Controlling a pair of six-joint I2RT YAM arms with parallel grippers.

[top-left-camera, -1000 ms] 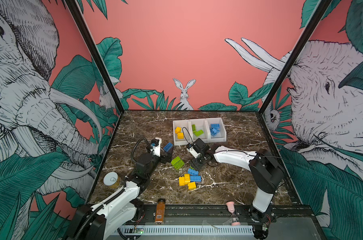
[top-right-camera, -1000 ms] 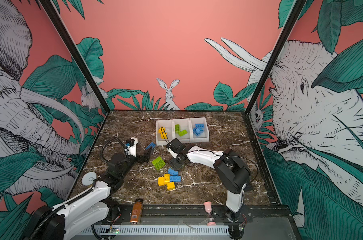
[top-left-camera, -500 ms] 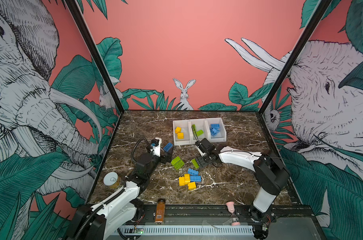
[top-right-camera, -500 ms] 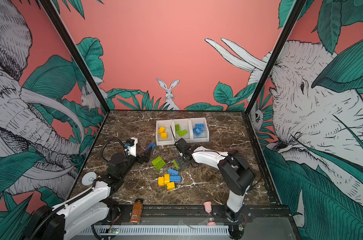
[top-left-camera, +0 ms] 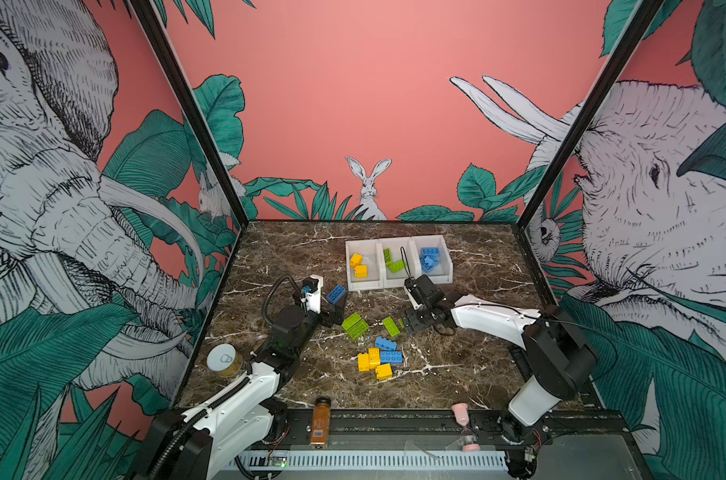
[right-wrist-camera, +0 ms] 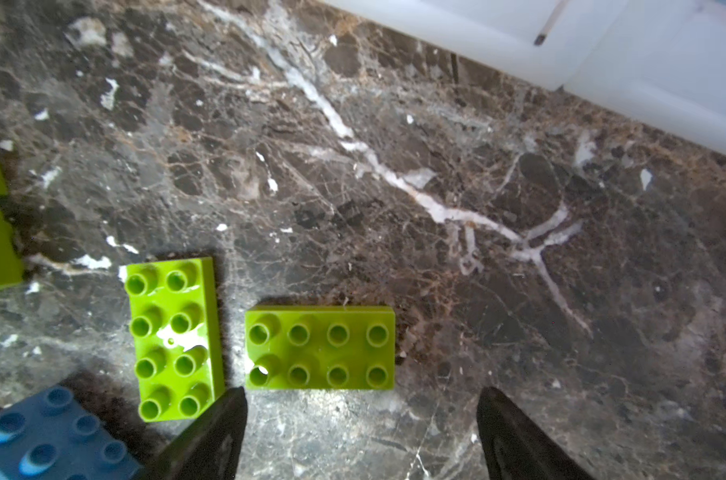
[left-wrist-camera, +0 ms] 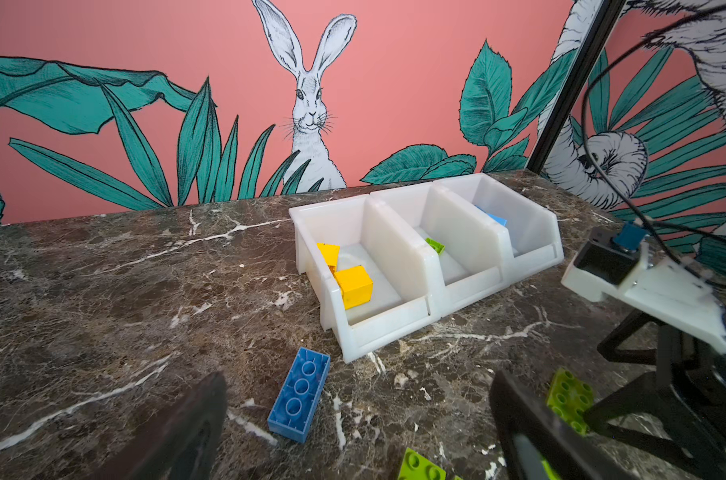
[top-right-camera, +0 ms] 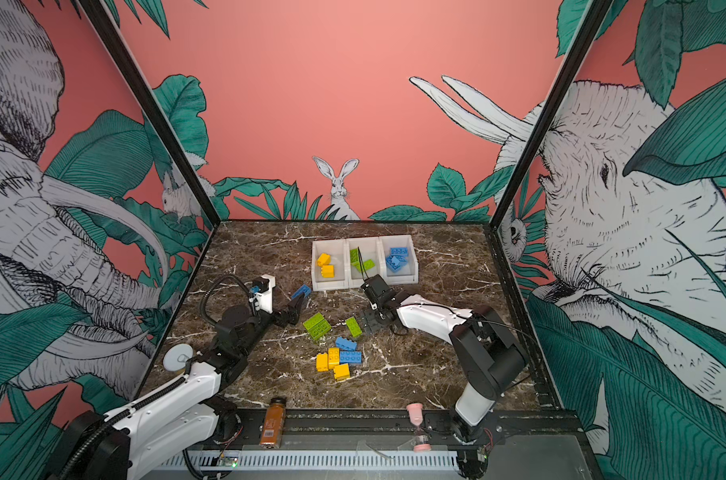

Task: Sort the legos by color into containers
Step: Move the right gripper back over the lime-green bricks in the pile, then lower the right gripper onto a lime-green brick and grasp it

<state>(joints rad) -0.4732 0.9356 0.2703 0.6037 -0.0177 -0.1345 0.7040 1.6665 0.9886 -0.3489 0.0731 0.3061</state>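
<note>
Gaping right claw [right-wrist-camera: 359, 419], green lego [right-wrist-camera: 320, 347] just beside

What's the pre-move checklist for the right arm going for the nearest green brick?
1. Right pincer open: ok.
2. Target green brick between the fingers: not ok; it lies ahead of the tips, nearer one finger.
3. Neighbouring green brick clear of that finger: cannot tell; its corner is right beside the tip.
4. Middle bin has room and holds green only: ok.
5. Left pincer open, apart from the right arm, by the blue brick: ok.
</note>
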